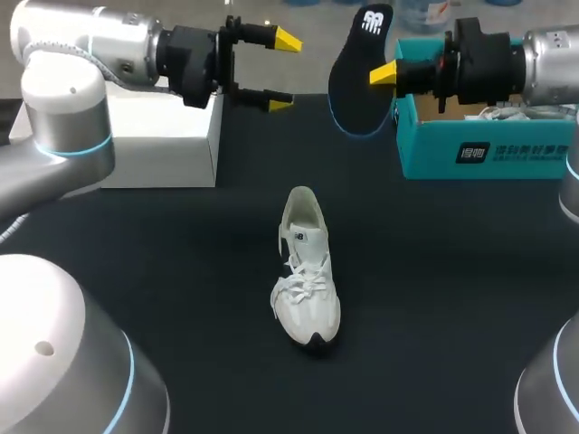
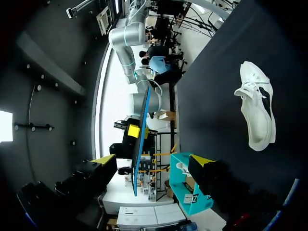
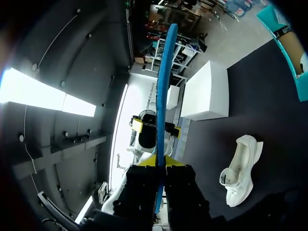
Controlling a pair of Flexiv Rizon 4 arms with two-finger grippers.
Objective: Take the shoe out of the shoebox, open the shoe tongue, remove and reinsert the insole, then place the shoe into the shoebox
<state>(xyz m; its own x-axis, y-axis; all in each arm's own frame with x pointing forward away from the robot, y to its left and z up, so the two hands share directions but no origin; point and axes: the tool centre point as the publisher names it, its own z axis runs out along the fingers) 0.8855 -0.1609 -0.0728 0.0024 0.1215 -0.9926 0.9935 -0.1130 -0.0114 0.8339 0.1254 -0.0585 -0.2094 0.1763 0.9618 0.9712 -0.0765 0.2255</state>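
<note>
A white shoe point(image 1: 306, 271) lies on the black table, toe toward the front edge. My right gripper point(image 1: 387, 74) is shut on a dark insole point(image 1: 355, 81) with a blue edge and holds it upright in the air, left of the teal shoebox point(image 1: 488, 149). My left gripper point(image 1: 284, 72) hangs open just left of the insole, not touching it. In the left wrist view the insole point(image 2: 141, 139) stands edge-on ahead of the open left gripper point(image 2: 153, 161), with the shoe point(image 2: 257, 113) off to one side. In the right wrist view the insole point(image 3: 163, 96) rises from the right gripper point(image 3: 159, 163).
A white box point(image 1: 163, 136) stands at the back left, behind my left arm. The teal shoebox point(image 3: 288, 53) sits at the back right with another white shoe inside. The white box point(image 3: 207, 91) also appears beyond the shoe point(image 3: 240, 171).
</note>
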